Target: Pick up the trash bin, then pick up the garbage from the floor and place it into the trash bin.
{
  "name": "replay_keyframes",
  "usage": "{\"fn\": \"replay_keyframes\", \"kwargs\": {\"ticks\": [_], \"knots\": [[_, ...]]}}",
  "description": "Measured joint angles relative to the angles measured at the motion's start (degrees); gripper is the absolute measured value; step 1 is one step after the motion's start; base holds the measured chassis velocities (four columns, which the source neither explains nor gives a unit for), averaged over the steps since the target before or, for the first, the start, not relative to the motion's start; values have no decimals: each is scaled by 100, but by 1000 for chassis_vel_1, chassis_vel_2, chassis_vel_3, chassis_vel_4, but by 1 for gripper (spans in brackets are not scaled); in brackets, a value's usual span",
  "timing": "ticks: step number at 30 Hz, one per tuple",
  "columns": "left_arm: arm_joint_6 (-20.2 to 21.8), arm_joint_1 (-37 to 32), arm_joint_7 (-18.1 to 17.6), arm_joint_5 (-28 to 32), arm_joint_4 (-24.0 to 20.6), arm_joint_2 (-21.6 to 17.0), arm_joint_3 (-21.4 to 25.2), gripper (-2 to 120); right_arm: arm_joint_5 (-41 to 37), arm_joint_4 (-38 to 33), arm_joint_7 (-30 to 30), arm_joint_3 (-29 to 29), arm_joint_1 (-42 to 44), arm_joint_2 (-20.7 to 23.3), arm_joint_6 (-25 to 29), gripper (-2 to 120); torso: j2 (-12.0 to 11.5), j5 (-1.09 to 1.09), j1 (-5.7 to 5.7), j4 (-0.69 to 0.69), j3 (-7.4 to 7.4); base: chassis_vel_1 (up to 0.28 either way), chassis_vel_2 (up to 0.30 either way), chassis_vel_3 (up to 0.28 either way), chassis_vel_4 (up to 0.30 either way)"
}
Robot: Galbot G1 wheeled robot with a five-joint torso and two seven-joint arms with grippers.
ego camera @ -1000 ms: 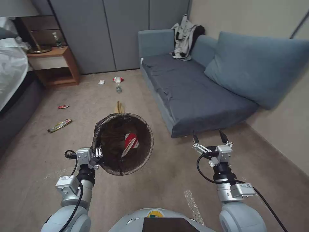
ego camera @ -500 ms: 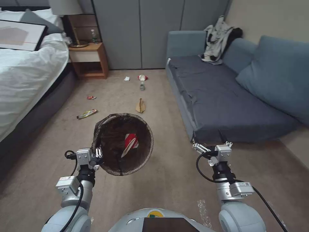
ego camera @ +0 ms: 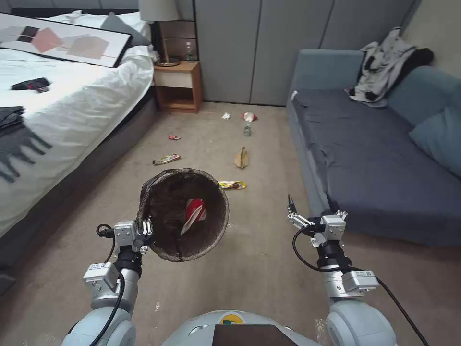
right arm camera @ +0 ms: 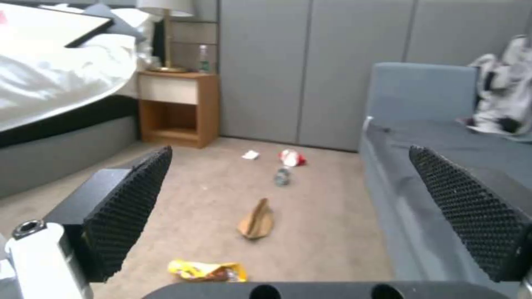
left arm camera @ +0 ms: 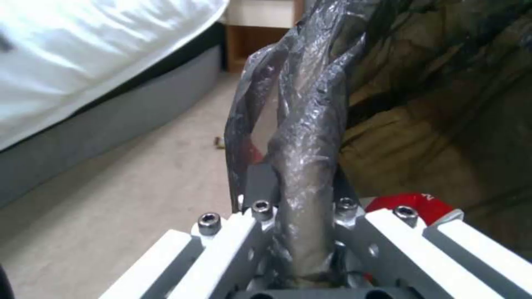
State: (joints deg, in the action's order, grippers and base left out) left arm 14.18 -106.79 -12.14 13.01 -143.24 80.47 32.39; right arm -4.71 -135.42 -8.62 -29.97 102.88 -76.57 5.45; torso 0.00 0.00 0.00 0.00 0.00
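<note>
Trash bin (ego camera: 182,214) hangs above the floor, its bag-wrapped rim (left arm camera: 305,137) clamped in the left gripper (ego camera: 145,229), a red-and-white cup (ego camera: 194,211) inside. Right of the bin, the right gripper (ego camera: 311,205) hovers, fingers spread apart. Just beyond the bin lies a yellow wrapper (ego camera: 232,184), then a brown paper bag (ego camera: 241,157), farther off a small bottle (ego camera: 247,129)

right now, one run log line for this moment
left pincer: shut on trash bin rim | right pincer: open, empty | red-and-white cup: in bin | yellow wrapper: on floor
</note>
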Motion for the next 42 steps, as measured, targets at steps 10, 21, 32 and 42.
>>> {"fn": "replay_keyframes", "kwargs": {"ticks": [10, 21, 32, 42], "knots": [[-70, 8, -37, -32, 0, 9, -3, 3, 0, -21, -43, 12, -3, 0, -61, 100, 0, 0, 0, 2, 0, 90, 97, 80, 78], [-84, 29, -51, -55, 0, 7, -3, 3, 0, -30, -93, -18, -5, -11, -161, 100, 0, 0, 0, 0, 0, 12, 8, 9, 8], [-93, 44, -48, -55, 0, -1, -3, 3, -9, -89, -74, -26, 30, -35, -212, 100, 0, 0, 0, 0, 0, 0, 0, 0, 0], [-98, 35, -44, -55, 0, -3, 9, 3, -8, -102, -76, -25, 46, -48, -209, 100, 0, 0, 0, 0, 0, -74, 81, 75, -71]]}}
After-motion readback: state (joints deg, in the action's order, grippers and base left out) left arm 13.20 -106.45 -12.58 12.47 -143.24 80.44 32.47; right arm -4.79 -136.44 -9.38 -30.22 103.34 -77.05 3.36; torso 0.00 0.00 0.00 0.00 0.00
